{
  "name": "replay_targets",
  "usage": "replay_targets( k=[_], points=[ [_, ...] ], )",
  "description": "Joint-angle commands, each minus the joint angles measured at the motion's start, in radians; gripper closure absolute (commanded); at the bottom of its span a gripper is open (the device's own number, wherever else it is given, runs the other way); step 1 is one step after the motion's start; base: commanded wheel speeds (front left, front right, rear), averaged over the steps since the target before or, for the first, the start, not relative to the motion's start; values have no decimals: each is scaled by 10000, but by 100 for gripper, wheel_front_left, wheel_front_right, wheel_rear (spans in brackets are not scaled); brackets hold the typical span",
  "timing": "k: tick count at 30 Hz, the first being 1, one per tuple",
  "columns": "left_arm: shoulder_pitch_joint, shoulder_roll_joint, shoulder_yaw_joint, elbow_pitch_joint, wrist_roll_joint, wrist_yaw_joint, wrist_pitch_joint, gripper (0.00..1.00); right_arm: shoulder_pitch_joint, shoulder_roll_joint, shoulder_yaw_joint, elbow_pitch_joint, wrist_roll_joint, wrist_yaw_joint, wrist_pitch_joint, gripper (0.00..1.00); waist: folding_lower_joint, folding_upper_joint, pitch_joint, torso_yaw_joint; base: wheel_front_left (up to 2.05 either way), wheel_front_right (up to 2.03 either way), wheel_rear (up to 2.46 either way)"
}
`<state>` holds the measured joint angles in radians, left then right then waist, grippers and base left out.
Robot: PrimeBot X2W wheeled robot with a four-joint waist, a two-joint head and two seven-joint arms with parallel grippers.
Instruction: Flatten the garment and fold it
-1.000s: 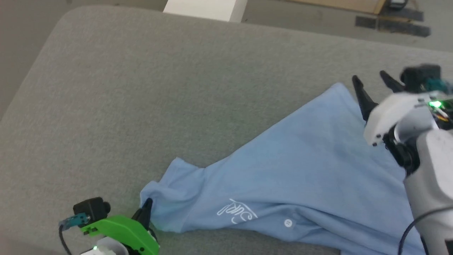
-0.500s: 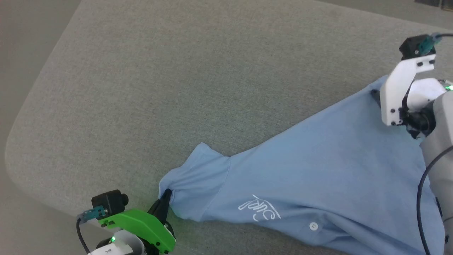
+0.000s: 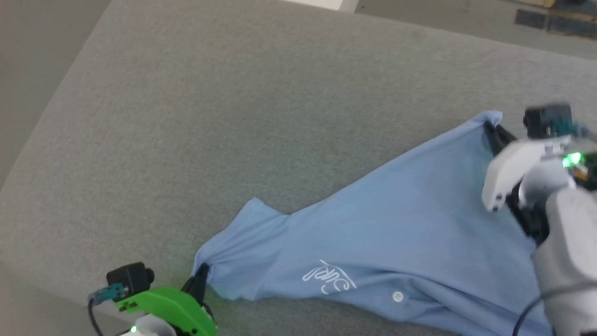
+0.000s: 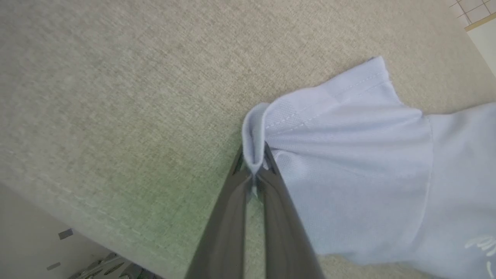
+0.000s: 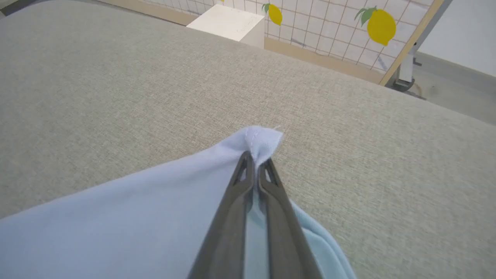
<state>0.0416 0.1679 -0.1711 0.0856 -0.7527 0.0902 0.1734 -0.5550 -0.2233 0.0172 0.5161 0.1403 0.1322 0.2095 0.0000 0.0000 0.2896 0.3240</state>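
The garment (image 3: 392, 233), a light blue shirt with a white script logo (image 3: 329, 278) and a small white button (image 3: 397, 296), lies stretched across the grey cushion from lower left to right. My left gripper (image 3: 201, 275) is shut on the hem of its sleeve (image 4: 254, 155) at the lower left. My right gripper (image 3: 490, 128) is shut on the garment's far corner (image 5: 259, 141) at the right, the cloth pinched between its dark fingers (image 5: 242, 193). The garment's lower right part runs out of the head view.
The grey cushion (image 3: 233, 116) spreads wide to the left and behind the garment; its rounded left edge drops to the floor. Beyond its far edge stand a white box (image 5: 228, 23) and a lemon-patterned grid panel (image 5: 348, 27).
My right gripper went from open beside the garment's far corner to shut on that corner. The head camera shifted between frames. My left gripper kept its hold on the sleeve.
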Motion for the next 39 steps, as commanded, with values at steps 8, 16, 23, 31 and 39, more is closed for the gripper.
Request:
replay_targets(
  k=[8, 16, 23, 31, 39],
  points=[
    [756, 486, 306, -594, -54, 347, 231, 100, 2841, 895, -805, -1389, 238, -15, -3240, 100, 0, 0, -1306, -1431, 0, 0, 0],
    [1128, 682, 400, -985, 2, 483, 231, 100, 5300, 1600, -1762, -3175, 321, -15, -3652, 100, 0, 0, -1955, -2066, 0, 0, 0],
    [1113, 851, 623, -1202, 212, 565, -192, 100, 6518, 1723, -1963, -4632, 518, -15, -2807, 100, 0, 0, -2401, -2681, 0, 0, 0],
    [-1098, 1694, 868, -1696, 733, 363, -171, 100, 5467, 919, -1474, -6406, 15, -15, -1409, 100, 0, 0, -2291, -3234, 0, 0, 0],
    [-5268, 1852, 1104, -1658, 526, 463, 514, 100, 1804, -1347, 347, -6676, 242, -15, 1047, 100, 0, 0, -1330, -3844, 0, 0, 0]
  ],
)
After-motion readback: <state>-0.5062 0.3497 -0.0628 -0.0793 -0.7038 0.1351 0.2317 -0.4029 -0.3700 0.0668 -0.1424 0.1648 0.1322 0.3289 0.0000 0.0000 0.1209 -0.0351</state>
